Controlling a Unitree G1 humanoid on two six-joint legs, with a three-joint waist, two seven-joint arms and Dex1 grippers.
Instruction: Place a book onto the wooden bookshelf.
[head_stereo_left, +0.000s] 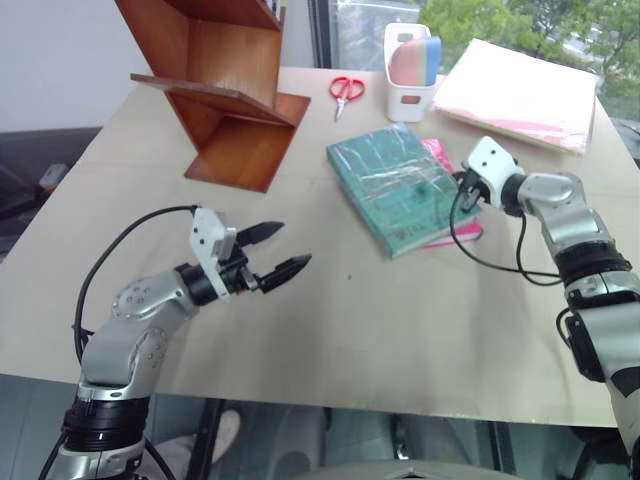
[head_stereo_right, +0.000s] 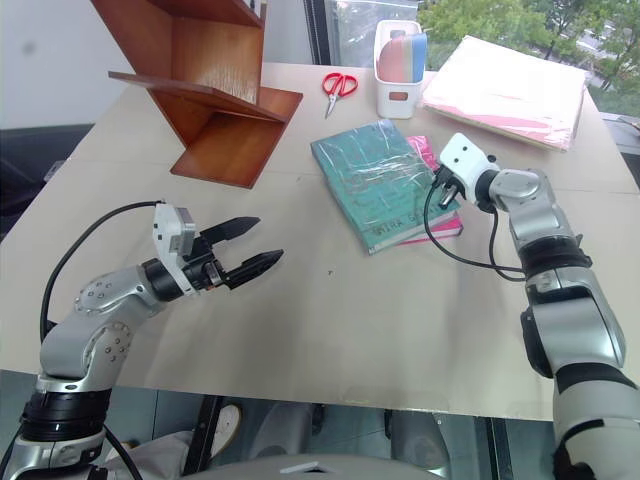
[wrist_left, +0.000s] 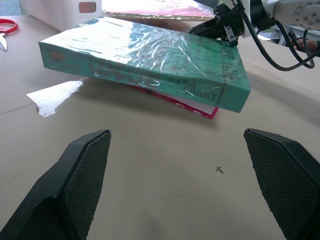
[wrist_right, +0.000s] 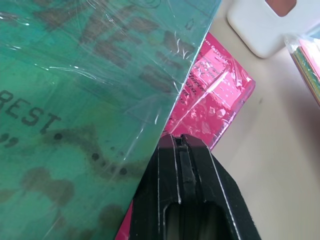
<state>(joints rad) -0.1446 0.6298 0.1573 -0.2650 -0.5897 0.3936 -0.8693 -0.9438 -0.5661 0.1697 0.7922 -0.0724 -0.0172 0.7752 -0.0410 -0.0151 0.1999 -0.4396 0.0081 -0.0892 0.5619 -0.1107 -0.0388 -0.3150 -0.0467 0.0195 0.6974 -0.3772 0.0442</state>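
The teal-green book (head_stereo_left: 392, 185), wrapped in glossy plastic, lies flat in the middle of the table on top of a magenta-pink book (wrist_right: 215, 95). My right gripper (head_stereo_left: 463, 190) is shut, fingers pressed together with nothing between them. Its tips (wrist_right: 180, 142) sit at the book's right edge, over the magenta cover. The wooden bookshelf (head_stereo_left: 225, 90), made of slanted reddish-brown boards, stands at the table's far left. My left gripper (head_stereo_left: 290, 247) hovers open over the near left of the table, pointing toward the book's spine (wrist_left: 165, 82) and well short of it.
Behind the book stand a white holder (head_stereo_left: 408, 75) with coloured items and red scissors (head_stereo_left: 346, 90). A pale pink folder stack (head_stereo_left: 520, 95) lies at the far right. A patch of glare shows on the table beside the books. The right arm's black cable (head_stereo_left: 480, 255) loops over the table.
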